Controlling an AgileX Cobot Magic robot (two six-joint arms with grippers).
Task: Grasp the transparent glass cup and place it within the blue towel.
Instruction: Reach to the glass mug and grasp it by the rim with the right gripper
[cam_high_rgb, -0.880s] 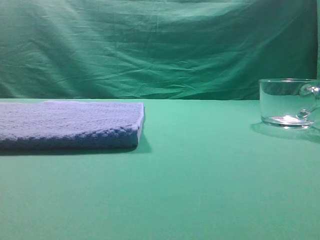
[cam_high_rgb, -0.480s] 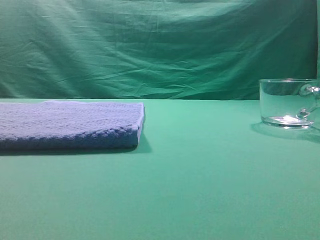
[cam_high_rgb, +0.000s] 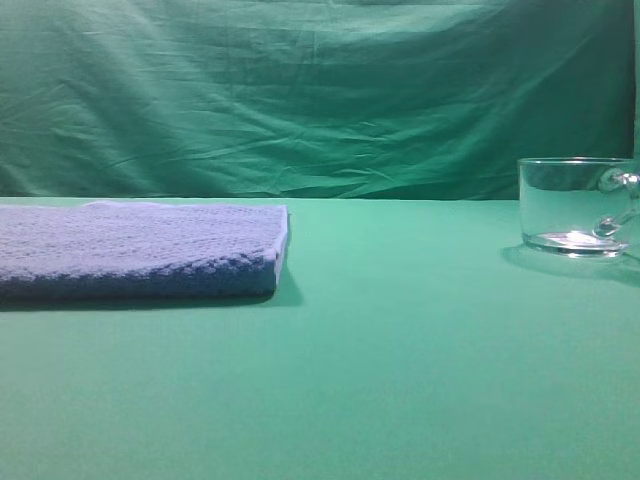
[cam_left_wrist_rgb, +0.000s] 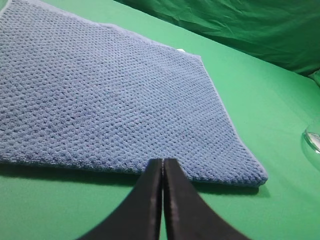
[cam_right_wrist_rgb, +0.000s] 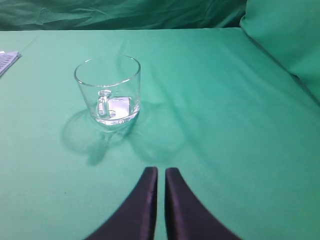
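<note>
The transparent glass cup (cam_high_rgb: 572, 203) stands upright at the far right of the exterior view, its handle toward the right edge. In the right wrist view the cup (cam_right_wrist_rgb: 108, 89) stands ahead and to the left, handle facing the camera. My right gripper (cam_right_wrist_rgb: 161, 171) is shut and empty, well short of the cup. The blue towel (cam_high_rgb: 140, 248) lies flat on the left. In the left wrist view the towel (cam_left_wrist_rgb: 110, 95) covers the left and middle of the frame; my left gripper (cam_left_wrist_rgb: 163, 162) is shut and empty above its near edge. Neither gripper shows in the exterior view.
A green cloth covers the table (cam_high_rgb: 400, 350) and hangs as a backdrop (cam_high_rgb: 300, 90). A raised green fold (cam_right_wrist_rgb: 285, 40) sits at the far right of the right wrist view. The cup's rim (cam_left_wrist_rgb: 312, 140) shows at the right edge of the left wrist view.
</note>
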